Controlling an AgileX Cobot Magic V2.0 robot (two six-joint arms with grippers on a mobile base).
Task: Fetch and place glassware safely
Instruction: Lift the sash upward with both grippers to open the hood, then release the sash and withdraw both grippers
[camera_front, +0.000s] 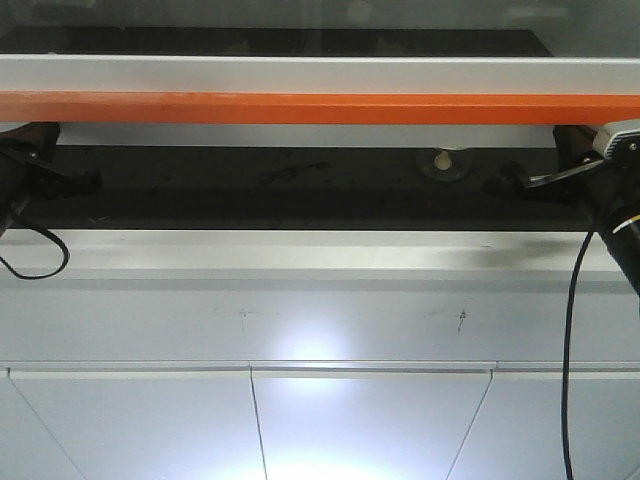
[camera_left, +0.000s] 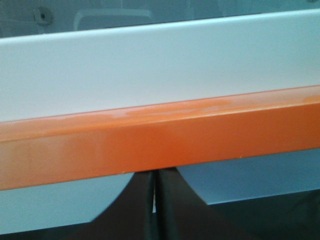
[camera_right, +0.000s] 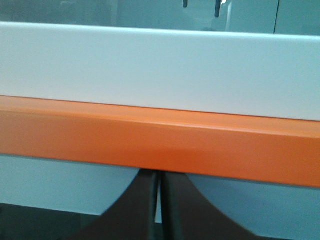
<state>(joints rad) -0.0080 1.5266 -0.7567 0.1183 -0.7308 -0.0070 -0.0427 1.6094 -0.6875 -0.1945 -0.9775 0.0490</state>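
Observation:
The glassware, a small squat glass jar with an off-white knobbed lid (camera_front: 443, 163), stands on the dark shelf surface (camera_front: 250, 190) in the recess, right of centre. My right gripper (camera_front: 514, 181) is shut and empty, a little to the right of the jar and apart from it. My left gripper (camera_front: 92, 181) is shut and empty at the far left of the recess. In the left wrist view the left gripper (camera_left: 153, 176) has its fingers pressed together under the orange bar (camera_left: 160, 137). In the right wrist view the right gripper (camera_right: 159, 176) looks the same. The jar is hidden in both wrist views.
An orange bar (camera_front: 320, 108) with a white panel (camera_front: 320, 73) above it spans the top of the recess, close over both grippers. A white ledge (camera_front: 300, 252) fronts the shelf, with white cabinet doors (camera_front: 370, 420) below. A black cable (camera_front: 568, 340) hangs at the right.

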